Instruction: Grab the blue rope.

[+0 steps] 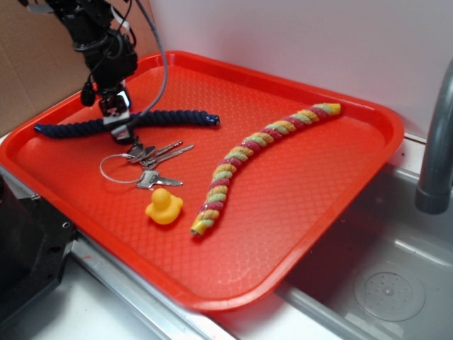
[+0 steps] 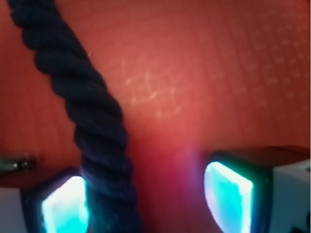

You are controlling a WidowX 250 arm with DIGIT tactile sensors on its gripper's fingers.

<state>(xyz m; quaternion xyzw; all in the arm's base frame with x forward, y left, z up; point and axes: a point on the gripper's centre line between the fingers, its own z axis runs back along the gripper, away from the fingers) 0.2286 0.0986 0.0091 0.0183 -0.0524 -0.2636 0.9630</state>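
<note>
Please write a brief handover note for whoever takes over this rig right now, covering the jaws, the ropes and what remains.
Gripper: jaws open, lowered over the thick dark navy twisted rope, which runs between the two lit fingertips, close against the left one.
The rope lies flat along the back left of the red plastic tray; it is not yet clamped or lifted.
The yellow, green and pink twisted rope, the bunch of metal keys and the yellow rubber duck lie apart from it.
Left: close the jaws and lift.
</note>
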